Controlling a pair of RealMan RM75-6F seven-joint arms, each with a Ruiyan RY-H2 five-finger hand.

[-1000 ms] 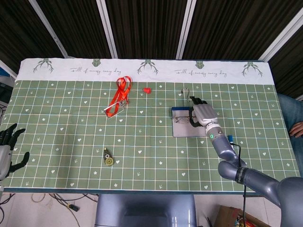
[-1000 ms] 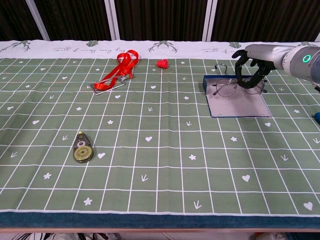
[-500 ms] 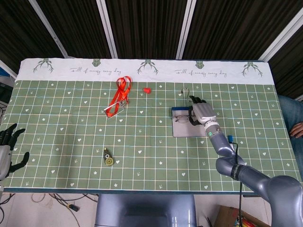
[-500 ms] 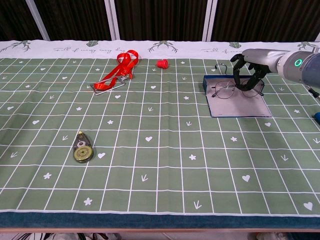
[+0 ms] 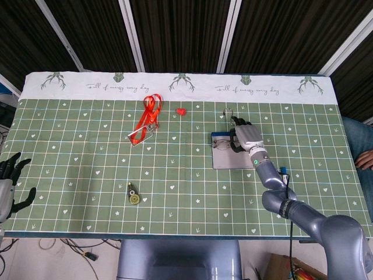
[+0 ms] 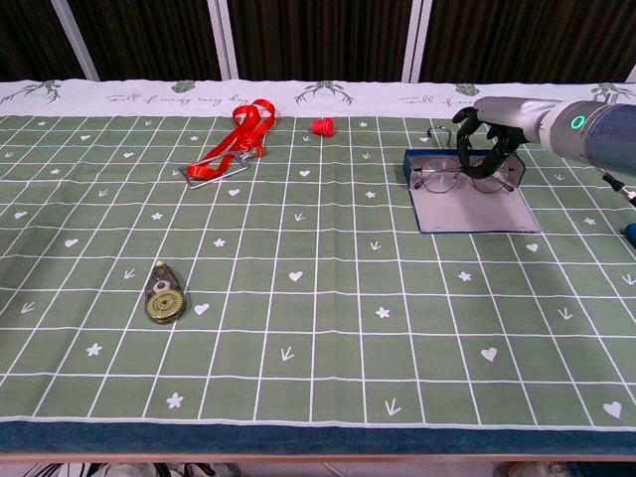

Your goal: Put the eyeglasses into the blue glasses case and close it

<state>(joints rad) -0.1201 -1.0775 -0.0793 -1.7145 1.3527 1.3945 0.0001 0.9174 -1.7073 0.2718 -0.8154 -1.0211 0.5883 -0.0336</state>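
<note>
The blue glasses case (image 6: 475, 209) (image 5: 229, 158) lies open at the right of the table, its grey inside facing up and its blue wall on the far left side. The thin-rimmed eyeglasses (image 6: 440, 178) (image 5: 221, 145) stand over the far part of the case. My right hand (image 6: 487, 131) (image 5: 246, 136) curls down over their right side and grips them there. My left hand (image 5: 11, 182) hangs open off the table's near left edge, far from the case; the chest view does not show it.
A red lanyard (image 6: 231, 144) (image 5: 145, 119) and a small red piece (image 6: 321, 125) (image 5: 181, 110) lie at the far middle. A correction tape roller (image 6: 164, 294) (image 5: 133, 195) sits near left. A metal hook (image 6: 437, 132) lies just behind the case. A small blue object (image 5: 282, 171) is right of it.
My right hand has shifted a little left and toward the far side, carrying the eyeglasses closer to the case's blue wall. The left hand has not moved.
</note>
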